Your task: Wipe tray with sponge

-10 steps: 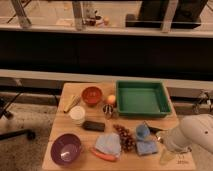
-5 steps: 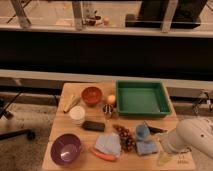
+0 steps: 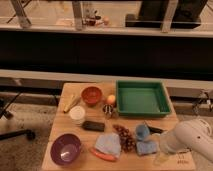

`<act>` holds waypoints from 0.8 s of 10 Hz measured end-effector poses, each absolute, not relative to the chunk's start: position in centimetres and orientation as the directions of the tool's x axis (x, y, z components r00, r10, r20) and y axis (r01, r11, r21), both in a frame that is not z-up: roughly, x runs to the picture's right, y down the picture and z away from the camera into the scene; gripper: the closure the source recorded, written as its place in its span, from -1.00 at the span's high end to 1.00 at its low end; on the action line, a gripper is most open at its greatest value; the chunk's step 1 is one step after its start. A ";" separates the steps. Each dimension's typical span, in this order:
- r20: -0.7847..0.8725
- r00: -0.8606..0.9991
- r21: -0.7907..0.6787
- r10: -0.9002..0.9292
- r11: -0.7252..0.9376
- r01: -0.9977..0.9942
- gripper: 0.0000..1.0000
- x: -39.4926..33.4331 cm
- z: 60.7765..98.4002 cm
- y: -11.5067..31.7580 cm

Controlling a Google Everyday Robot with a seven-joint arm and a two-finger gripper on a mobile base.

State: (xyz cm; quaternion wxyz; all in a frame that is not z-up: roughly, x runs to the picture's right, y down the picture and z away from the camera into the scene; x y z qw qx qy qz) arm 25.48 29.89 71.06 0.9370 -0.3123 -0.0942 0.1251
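Camera view; hand [image 3: 161, 156] low rt, nr sponge [image 3: 147, 148]

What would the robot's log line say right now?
gripper: open, beside small blue rectangular sponge | sponge: on wooden table, unheld | large green rectangular plastic tray: untouched

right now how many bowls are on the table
2: an orange bowl at the back left, a purple bowl at the front left. The claw hangs at the front right, and the arm may hide more.

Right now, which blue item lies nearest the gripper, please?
The sponge, front right beside the gripper; the cup sits behind it, the cloth farther left.
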 end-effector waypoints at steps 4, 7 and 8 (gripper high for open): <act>0.103 0.944 -0.605 0.314 0.773 -0.191 0.60 24.5 72.0 30.4; 0.111 0.941 -0.606 0.318 0.773 -0.190 0.60 23.2 72.8 30.6; 0.113 0.941 -0.607 0.320 0.772 -0.190 0.60 22.9 73.1 30.7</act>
